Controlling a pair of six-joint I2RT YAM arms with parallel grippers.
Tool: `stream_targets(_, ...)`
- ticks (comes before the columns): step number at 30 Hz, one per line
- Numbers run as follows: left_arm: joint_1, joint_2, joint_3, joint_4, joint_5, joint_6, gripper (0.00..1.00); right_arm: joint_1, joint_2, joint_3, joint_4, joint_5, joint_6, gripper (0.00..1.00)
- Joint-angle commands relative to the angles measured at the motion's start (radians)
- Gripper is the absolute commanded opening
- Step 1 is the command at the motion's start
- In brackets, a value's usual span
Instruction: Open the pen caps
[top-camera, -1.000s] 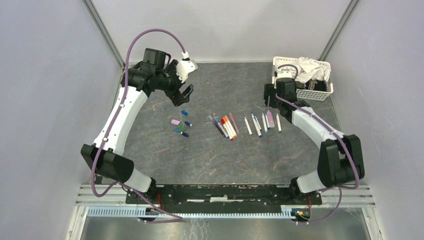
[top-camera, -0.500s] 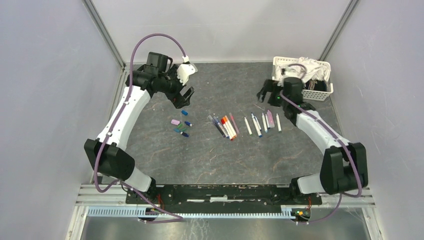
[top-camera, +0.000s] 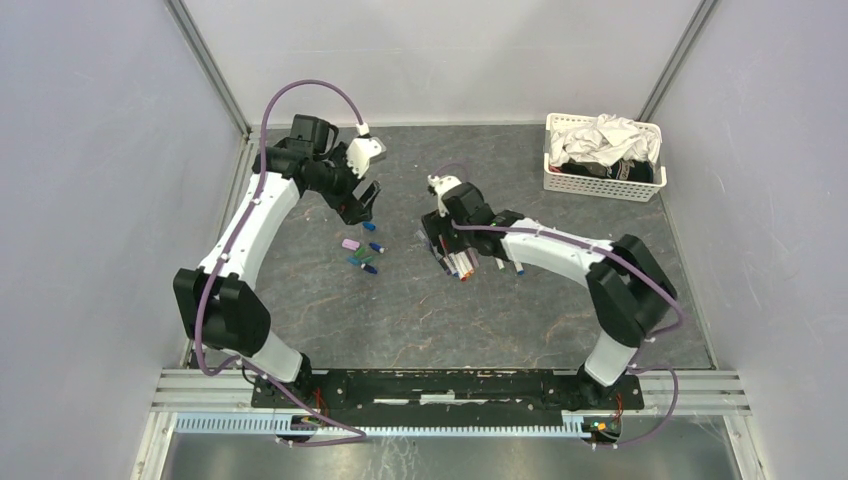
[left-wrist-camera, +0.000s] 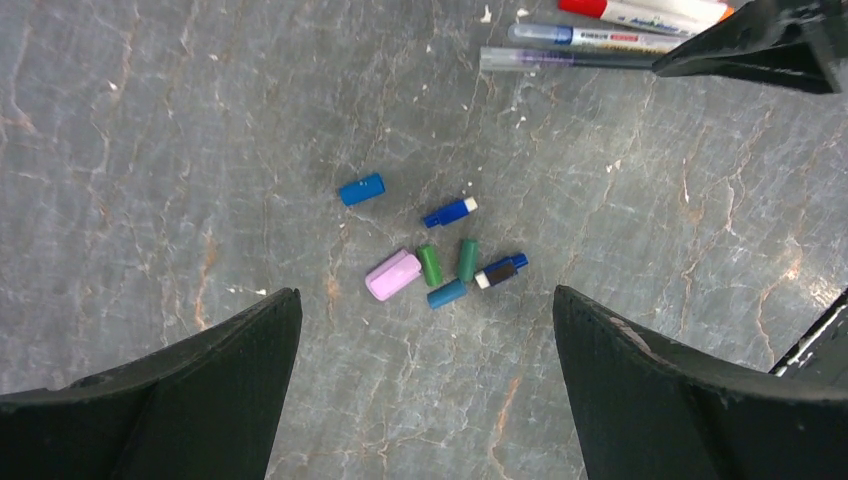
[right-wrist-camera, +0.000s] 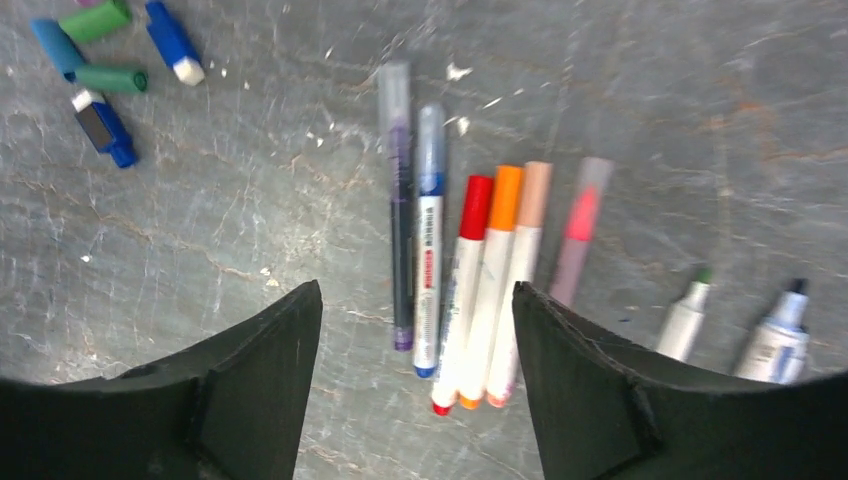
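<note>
Grey marbled counter (top-camera: 400, 310), right tool (right-wrist-camera: 415, 292) spread wide and empty directly over the capped pens (right-wrist-camera: 478, 280), which lie lengthwise down its gap, while left tool (left-wrist-camera: 425, 293) hangs wide above the loose pen caps (left-wrist-camera: 432, 268)

Caps (left-wrist-camera: 393, 275): seven, blue, green, lilac; clustered 9 o'clock of pens.
Pens (right-wrist-camera: 470, 270): six capped, parallel; at least five uncapped, 3 o'clock.

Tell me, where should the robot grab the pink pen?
Probably its middle, coming straight down. The pink pen lies flat on the table with a bare gap on each side, unlike the red pen and orange pen, which touch.
</note>
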Motion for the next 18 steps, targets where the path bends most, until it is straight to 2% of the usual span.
stream_targets(1,0.01,0.008,-0.018,-0.002,0.038,-0.024,1.0,0.027,0.085,0.077,-0.017,-0.025,-0.025,0.67)
stream_targets(3,0.011,0.001,-0.026,-0.01,0.043,-0.025,1.0,0.044,0.132,0.122,-0.03,-0.048,-0.035,0.54)
stream_targets(8,0.011,-0.028,-0.033,-0.04,0.056,-0.03,1.0,0.1,0.206,0.223,-0.092,0.028,-0.067,0.52)
stream_targets(13,0.011,-0.043,-0.052,-0.065,0.055,-0.009,1.0,0.078,0.17,0.199,-0.113,0.109,-0.033,0.49)
stream_targets(18,0.011,-0.036,-0.06,-0.062,0.039,0.014,1.0,-0.014,0.123,0.118,-0.106,0.105,-0.018,0.35)
